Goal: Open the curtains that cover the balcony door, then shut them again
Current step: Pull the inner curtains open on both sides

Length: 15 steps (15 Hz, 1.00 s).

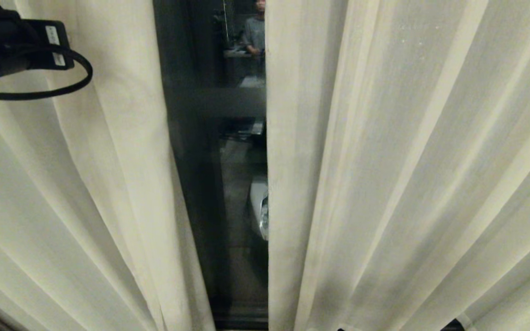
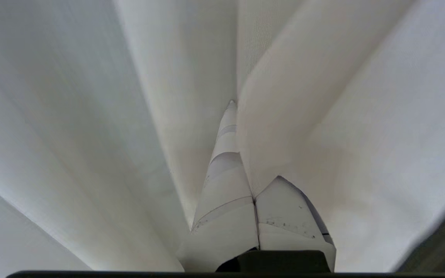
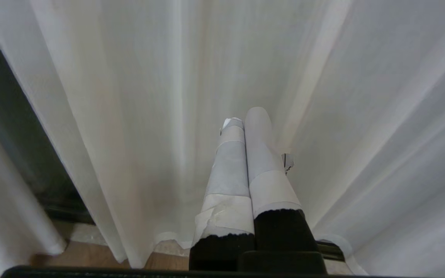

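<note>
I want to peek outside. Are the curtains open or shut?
Partly open: a dark gap between the curtains shows the balcony door.

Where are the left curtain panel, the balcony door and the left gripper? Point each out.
left curtain panel (image 1: 108, 193): head view, on its folds.
balcony door (image 1: 200, 184): head view, on the dark frame.
left gripper (image 2: 232, 106): left wrist view, at the fingertips, pinching fabric.

My left arm is a black housing with two small white labels and a black cable looping out beneath it. The left gripper has tapered fingers wrapped in white tape with faint seams. The right gripper is taped white too, over black bases.
</note>
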Motion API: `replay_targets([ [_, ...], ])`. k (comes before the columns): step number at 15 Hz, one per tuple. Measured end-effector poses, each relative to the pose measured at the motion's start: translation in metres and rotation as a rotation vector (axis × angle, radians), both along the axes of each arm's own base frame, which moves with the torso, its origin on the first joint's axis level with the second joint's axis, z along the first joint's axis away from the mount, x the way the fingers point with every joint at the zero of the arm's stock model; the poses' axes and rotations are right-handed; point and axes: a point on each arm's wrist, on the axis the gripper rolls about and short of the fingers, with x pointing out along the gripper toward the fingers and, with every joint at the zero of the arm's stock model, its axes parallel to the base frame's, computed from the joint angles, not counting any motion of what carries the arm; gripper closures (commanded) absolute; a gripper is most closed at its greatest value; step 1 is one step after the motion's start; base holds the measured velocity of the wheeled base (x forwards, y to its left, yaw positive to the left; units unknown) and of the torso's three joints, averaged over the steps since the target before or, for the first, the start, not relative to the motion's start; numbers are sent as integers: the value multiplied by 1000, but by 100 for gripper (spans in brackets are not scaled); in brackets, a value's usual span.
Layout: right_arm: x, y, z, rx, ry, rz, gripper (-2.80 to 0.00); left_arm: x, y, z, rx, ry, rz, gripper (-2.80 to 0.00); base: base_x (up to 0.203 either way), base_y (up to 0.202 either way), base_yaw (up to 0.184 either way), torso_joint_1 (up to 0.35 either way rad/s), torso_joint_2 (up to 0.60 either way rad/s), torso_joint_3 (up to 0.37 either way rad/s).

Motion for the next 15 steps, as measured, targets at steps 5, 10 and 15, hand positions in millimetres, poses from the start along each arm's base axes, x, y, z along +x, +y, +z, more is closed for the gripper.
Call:
replay_targets([
  [5,0,0,0,1,0,1,0,3,0,-2,2,9,1,0,0,182,1,2,3,1],
  [10,0,0,0,1,0,1,0,5,-1,-4,3,15,3,0,0,190,3,1,1,2],
  [15,0,0,0,0,0,0,0,6,0,-6,-11,19,2,0,0,190,2,7,2,3],
])
